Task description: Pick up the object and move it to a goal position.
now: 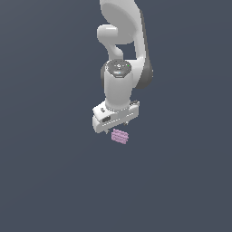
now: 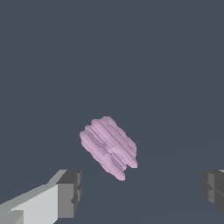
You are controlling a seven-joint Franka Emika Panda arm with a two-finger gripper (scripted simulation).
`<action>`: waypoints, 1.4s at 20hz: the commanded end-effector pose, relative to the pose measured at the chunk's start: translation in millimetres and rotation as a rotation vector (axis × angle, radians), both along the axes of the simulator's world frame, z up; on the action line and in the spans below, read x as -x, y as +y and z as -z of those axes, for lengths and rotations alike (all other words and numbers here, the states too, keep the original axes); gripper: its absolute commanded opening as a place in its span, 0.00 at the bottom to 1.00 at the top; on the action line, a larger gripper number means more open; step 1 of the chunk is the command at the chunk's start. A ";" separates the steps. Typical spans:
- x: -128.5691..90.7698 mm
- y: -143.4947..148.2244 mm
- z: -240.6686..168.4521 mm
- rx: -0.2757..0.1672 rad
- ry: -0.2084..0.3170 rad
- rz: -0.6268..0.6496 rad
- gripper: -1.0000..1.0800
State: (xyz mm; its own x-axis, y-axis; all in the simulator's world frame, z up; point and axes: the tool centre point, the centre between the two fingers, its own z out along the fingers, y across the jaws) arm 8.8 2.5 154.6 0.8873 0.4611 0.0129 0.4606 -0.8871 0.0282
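The scene is almost bare: a flat, uniform dark grey-blue counter (image 1: 50,181) fills both views, and nothing else lies on it besides the object (image 1: 120,136). Nothing stands between the jaws and that block.

The object is a small pale pink-lilac block with a ribbed, gridded face. In the exterior view it sits near the middle of the picture, just below the white gripper (image 1: 118,127) and a little toward the exterior view's right of the gripper body's centre. It is narrower than the gripper body above it. In the wrist view the object (image 2: 109,147) lies turned at a slant to the line between the two fingers, nearer the left one than the right.

The jaws stand wide open and hold nothing: in the wrist view the two dark grey fingertips (image 2: 69,194) are set far apart, each well clear of the block, with bare counter showing on both sides of it.

The arm (image 1: 124,41) runs out of the exterior view at the top, so its base is not seen. In that view the fingers are mostly hidden under the gripper body, and whether the block touches the counter cannot be told. In the wrist view one fingertip is cut off at the picture's edge.
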 end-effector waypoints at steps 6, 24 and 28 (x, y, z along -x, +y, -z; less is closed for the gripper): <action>3.7 4.5 14.4 0.001 0.012 -0.215 0.96; 12.1 15.7 42.4 -0.007 0.029 -0.662 0.96; 13.0 17.0 45.2 -0.008 0.030 -0.708 0.96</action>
State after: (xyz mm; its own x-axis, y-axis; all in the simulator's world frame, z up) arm -4.0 18.9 110.4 0.3912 0.9203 -0.0013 0.9203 -0.3912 0.0016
